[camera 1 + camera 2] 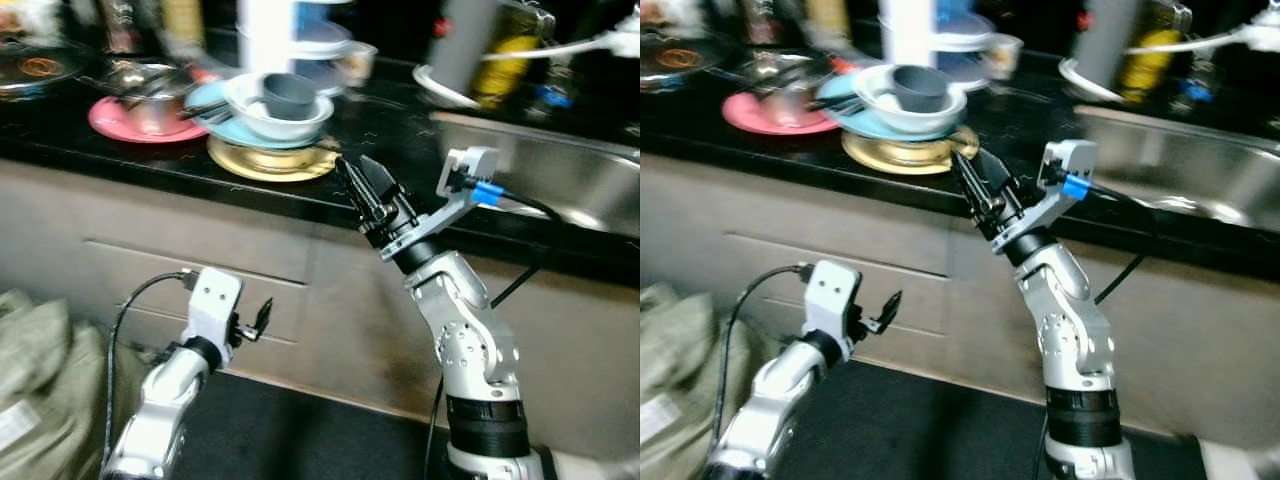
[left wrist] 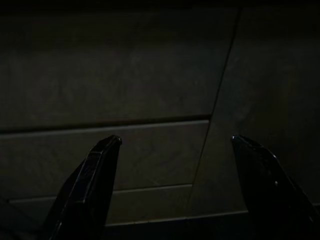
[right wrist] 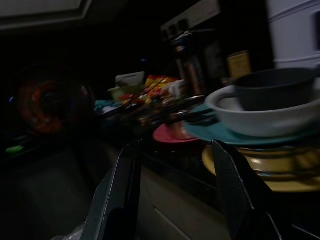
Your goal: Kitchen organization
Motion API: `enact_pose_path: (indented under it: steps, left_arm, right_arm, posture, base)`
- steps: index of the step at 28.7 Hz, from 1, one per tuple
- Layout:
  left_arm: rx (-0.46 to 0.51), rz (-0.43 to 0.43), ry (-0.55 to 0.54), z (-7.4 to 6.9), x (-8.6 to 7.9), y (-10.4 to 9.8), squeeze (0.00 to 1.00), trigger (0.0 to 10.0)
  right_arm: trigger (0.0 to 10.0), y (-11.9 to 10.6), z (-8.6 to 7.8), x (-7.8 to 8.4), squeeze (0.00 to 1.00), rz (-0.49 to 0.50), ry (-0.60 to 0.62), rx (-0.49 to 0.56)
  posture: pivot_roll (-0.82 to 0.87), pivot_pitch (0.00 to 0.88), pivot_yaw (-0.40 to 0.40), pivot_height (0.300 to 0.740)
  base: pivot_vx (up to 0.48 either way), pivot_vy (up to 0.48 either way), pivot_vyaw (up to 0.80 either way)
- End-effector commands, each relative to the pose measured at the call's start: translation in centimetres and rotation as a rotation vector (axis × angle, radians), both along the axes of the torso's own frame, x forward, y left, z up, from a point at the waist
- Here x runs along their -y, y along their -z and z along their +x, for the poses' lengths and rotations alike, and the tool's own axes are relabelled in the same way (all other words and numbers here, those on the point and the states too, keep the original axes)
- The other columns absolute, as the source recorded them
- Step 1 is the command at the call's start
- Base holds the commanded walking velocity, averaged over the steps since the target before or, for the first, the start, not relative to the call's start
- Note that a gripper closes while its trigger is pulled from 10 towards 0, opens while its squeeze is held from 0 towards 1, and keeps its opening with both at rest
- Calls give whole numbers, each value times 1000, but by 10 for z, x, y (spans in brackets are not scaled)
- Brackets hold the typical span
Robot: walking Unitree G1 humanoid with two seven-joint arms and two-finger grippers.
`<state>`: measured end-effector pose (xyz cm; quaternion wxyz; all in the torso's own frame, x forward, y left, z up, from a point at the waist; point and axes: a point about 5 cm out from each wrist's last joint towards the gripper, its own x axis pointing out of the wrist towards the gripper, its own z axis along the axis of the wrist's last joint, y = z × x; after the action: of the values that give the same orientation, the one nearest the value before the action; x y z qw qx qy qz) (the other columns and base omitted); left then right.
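Right gripper [image 1: 362, 180]: jaws spread moderately, holding nothing, tips above the counter edge [image 1: 260, 195] and aimed at the dish stack. Right wrist view shows the gap between the fingers [image 3: 122, 195] framing the counter lip, stack off to one side.

Stack: grey cup [image 1: 288, 94] in a white bowl [image 1: 275, 115], on a blue plate [image 1: 225, 118], on a gold plate [image 1: 272, 158]. Gold plate sits near the edge, just beside the tips. Pink plate [image 1: 120, 122] with a metal pot [image 1: 150, 100] to the left, touching or overlapping the stack; can't tell which.

Likely step: reaching for the stack. You want to keep the tips above the lip, then come in over the rim; a low entry would nudge the gold plate.

Room: the sink [image 1: 560, 170] is open to the right, the back of the counter crowded with bottles. The cabinet front [image 1: 180, 260] hems the arm from below.

Left gripper [image 1: 258, 318]: jaws wide, empty, idle, low before the drawers.
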<state>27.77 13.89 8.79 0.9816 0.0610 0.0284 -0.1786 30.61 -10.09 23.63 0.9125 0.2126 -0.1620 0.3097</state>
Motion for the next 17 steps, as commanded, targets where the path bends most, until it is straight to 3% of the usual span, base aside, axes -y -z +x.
enact_pose_path:
  steps: [1,5,11,17]
  left_arm:
    - [-18,4,22,-1,3,5,0,10000]
    - [-25,-13,35,-1,2,7,0,10000]
    - [-14,-22,45,-1,3,6,0,10000]
    - [-7,-19,41,-2,2,6,0,10000]
  right_arm:
    - [10000,2,-1,-1,0,6,-9,-7]
    - [10000,2,0,-2,0,13,-3,-9]
    - [10000,-4,2,-1,0,47,7,-12]
    - [10000,-10,3,-2,0,19,17,13]
  posture:
    - [118,33,-133,740]
    - [121,32,-132,740]
    - [119,37,-126,740]
    - [124,41,-133,740]
  base:
    - [0,0,763]
    - [0,0,763]
    - [0,0,0]
    - [0,0,0]
